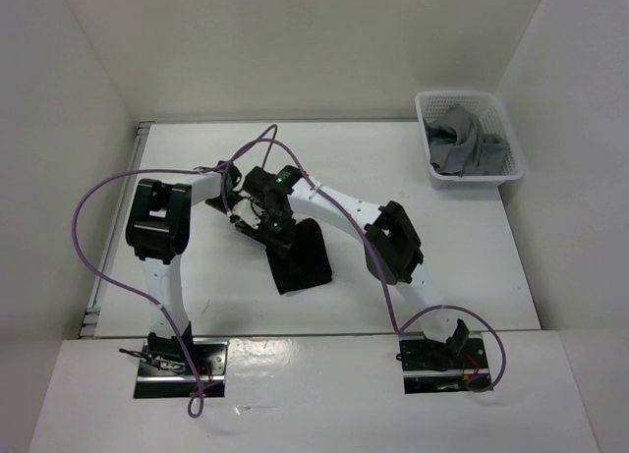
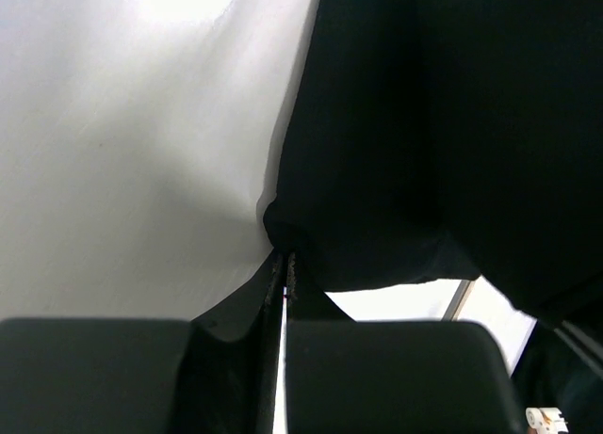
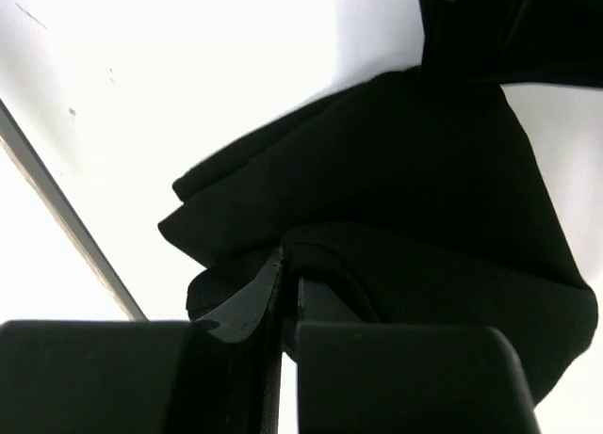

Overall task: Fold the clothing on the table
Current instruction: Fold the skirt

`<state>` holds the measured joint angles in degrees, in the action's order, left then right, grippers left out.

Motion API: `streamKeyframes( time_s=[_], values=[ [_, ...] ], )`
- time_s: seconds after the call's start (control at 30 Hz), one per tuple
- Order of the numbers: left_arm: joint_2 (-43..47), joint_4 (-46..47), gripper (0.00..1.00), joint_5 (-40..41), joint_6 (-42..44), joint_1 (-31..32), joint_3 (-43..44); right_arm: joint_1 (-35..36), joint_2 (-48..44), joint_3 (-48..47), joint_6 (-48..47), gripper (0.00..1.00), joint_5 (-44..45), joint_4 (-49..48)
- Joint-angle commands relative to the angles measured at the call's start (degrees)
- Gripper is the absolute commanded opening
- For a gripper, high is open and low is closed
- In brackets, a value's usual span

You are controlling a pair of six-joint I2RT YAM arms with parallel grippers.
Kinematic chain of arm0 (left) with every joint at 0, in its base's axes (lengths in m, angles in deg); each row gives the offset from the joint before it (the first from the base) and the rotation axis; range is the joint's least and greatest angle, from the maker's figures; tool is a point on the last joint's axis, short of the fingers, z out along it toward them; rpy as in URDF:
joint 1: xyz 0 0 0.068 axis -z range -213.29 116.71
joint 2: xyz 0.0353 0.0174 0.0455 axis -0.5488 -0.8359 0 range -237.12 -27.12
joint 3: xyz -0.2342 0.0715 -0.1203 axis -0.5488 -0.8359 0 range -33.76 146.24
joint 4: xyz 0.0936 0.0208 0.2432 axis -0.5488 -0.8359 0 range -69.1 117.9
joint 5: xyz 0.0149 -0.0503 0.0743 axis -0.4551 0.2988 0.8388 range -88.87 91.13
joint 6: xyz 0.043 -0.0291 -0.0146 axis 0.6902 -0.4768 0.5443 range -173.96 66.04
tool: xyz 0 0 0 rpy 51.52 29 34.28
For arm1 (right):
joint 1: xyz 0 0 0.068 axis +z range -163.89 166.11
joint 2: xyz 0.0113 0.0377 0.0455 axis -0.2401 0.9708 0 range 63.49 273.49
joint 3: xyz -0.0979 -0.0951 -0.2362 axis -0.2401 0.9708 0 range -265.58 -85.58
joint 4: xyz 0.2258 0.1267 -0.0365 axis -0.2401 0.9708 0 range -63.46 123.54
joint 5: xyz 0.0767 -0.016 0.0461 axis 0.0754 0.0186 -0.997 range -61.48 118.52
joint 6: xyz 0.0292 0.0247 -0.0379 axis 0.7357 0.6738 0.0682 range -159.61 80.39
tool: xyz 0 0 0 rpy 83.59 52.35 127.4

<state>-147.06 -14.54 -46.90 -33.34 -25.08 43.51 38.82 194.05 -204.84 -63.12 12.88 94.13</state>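
Observation:
The black clothing [image 1: 303, 259] lies bunched near the middle of the white table [image 1: 452, 256], its far end raised towards both grippers. In the left wrist view my left gripper [image 2: 285, 258] is shut on an edge of the clothing [image 2: 396, 152], which hangs beyond the fingertips. In the right wrist view my right gripper [image 3: 290, 265] is shut on a fold of the clothing [image 3: 396, 189], with layered cloth draped past it. From above, the left gripper [image 1: 251, 225] and right gripper [image 1: 279, 232] sit close together at the garment's far-left end.
A white slotted basket [image 1: 511, 143] holding a grey garment [image 1: 460, 143] stands at the back right corner. A metal rail [image 1: 116, 232] runs along the table's left edge. Purple cables loop over both arms. White walls enclose the table.

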Motion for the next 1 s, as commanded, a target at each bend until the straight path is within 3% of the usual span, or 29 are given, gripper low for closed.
streamKeyframes(
  time_s=[0.0, 0.23, 0.33, 0.47, 0.53, 0.8, 0.97],
  values=[
    [-1.61, -0.46, 0.02, -1.72, 0.74, 1.37, 1.39, 1.69, 1.27, -2.82, 0.39, 0.02, -2.12, 1.66],
    [-1.61, -0.46, 0.02, -1.72, 0.74, 1.37, 1.39, 3.98, 2.42, -3.34, -0.14, 0.07, -3.17, 1.67],
    [-1.61, -0.46, 0.02, -1.72, 0.74, 1.37, 1.39, 4.51, 2.94, -4.05, -0.14, 0.2, -4.05, 2.28],
    [-1.61, -0.46, 0.02, -1.72, 0.74, 1.37, 1.39, 5.65, 2.94, -5.28, -0.66, 0.62, -4.66, 2.9],
    [-1.61, -0.46, 0.02, -1.72, 0.74, 1.37, 1.39, 5.65, 2.94, -6.5, -0.66, 0.7, -4.66, 3.42],
    [-2.14, -0.98, 0.02, -1.72, 0.74, 1.37, 1.39, 5.65, -1.7, -13.19, -3.29, 0.76, -9.4, 6.76],
    [-2.66, -1.51, 0.02, -2.24, 1.87, 0.85, 1.39, 5.65, -9.51, -5.64, -5.14, 0.76, -6.35, 6.76]
  ],
)
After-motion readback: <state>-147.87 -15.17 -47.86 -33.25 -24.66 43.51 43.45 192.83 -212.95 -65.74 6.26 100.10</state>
